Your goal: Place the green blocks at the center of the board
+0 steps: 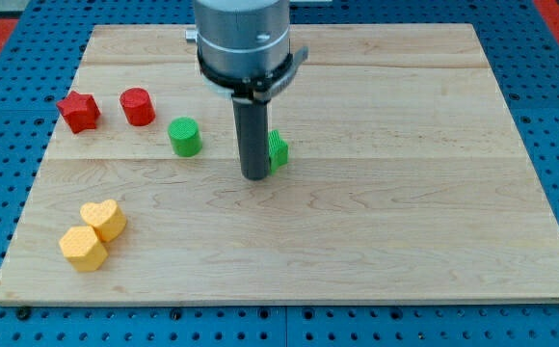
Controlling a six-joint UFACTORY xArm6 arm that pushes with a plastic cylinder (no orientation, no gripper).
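Note:
A green cylinder block [185, 137] stands left of the board's middle. A second green block [278, 150] is mostly hidden behind my rod, so its shape is unclear. My tip [254, 176] rests on the wooden board [405, 222] near its middle, touching or nearly touching that second green block's left side, and about 70 px right of the green cylinder.
A red star block [78, 112] and a red cylinder [137, 106] sit at the view's upper left. Two yellow blocks, one heart-like [104, 219] and one hexagonal [83, 249], touch each other at the lower left. A blue pegboard surrounds the board.

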